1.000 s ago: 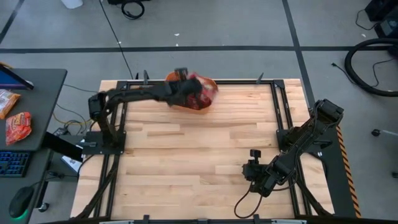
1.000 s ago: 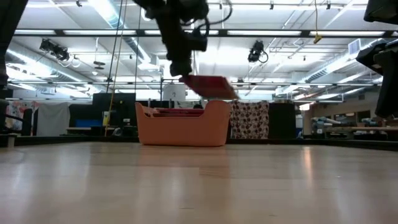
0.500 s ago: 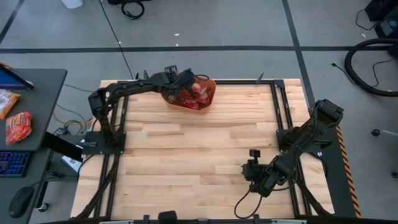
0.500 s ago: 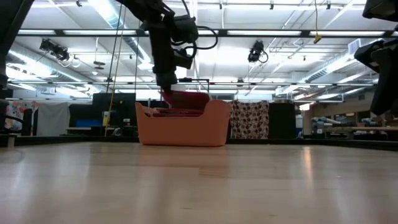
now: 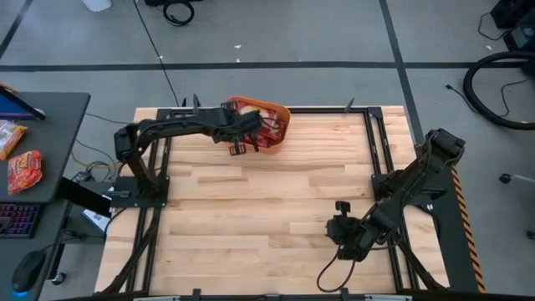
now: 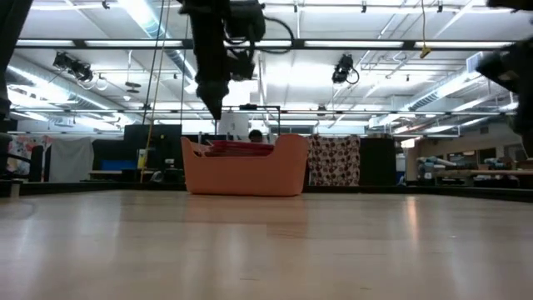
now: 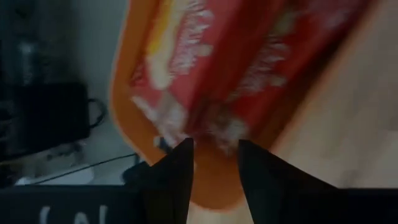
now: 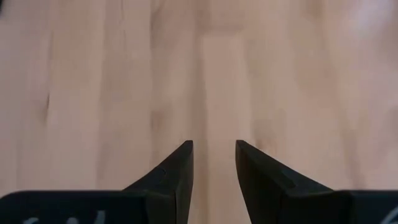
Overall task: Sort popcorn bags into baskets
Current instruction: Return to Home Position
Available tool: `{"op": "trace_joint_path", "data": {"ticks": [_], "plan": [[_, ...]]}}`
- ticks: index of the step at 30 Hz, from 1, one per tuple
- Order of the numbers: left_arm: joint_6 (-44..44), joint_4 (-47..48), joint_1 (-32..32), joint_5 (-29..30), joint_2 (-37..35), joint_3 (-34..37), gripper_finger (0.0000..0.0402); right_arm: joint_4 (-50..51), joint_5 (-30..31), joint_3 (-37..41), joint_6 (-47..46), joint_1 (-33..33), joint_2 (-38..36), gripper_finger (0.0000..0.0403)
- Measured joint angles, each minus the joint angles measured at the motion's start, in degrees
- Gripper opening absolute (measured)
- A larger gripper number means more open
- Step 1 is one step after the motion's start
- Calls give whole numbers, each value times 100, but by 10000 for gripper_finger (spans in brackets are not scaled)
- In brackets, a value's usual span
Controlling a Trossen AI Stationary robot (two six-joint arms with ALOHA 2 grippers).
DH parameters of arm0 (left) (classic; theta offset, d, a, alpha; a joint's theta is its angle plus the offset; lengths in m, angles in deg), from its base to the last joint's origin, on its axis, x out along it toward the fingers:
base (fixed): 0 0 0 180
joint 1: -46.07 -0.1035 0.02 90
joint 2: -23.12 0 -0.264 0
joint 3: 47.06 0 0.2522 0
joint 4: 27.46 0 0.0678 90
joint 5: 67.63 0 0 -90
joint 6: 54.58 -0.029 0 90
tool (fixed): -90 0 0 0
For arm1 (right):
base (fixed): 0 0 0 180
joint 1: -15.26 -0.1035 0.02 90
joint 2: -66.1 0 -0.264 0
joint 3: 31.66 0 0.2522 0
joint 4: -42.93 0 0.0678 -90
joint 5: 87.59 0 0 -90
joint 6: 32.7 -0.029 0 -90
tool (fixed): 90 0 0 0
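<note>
The orange basket point(image 5: 281, 109) stands at the table's far edge, left of its middle, also seen in the low view point(image 6: 246, 171). Red popcorn bags point(image 5: 261, 123) with cream labels lie stacked inside it, and their tops show just over the rim point(image 6: 237, 148). My left gripper point(image 5: 241, 139) hangs open above the basket's near left corner point(image 6: 212, 110) with nothing between its fingers point(image 7: 214, 146). In the left wrist view the bags point(image 7: 249, 56) and the basket's rim point(image 7: 124, 124) fill the picture beyond the fingers. My right gripper point(image 5: 341, 237) waits open, low over bare wood at the near right point(image 8: 213, 146).
Bare wooden tabletop point(image 5: 251, 209) stretches between the basket and the right arm. Black frame rails point(image 5: 380, 142) run along the table's sides. On a side desk left of the table lie an orange-red snack packet point(image 5: 23, 171) and a keyboard point(image 5: 18, 219).
My left gripper has brought a red popcorn bag down into the basket and let go of it. It has then drawn back toward the table's near left. The bag now lies on the stack in the basket.
</note>
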Motion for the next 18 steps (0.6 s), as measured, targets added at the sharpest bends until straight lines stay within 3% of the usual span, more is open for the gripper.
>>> {"op": "trace_joint_path", "data": {"ticks": [4, 7, 11, 18], "plan": [[76, -29, 113, -1066, -412, 108, 127, 26, 602, 0, 420, 24, -393, 124], [82, -253, 140, -2037, -821, 593, 121, -9, 770, 115, 641, 27, -714, 124], [361, -465, 275, -2229, -1418, 1453, 118, -580, 768, 614, 821, 70, -1223, 123], [897, -1170, 527, -2239, -2577, 2843, 117, -3024, 42, 1999, 1430, 500, -2198, 121]]}}
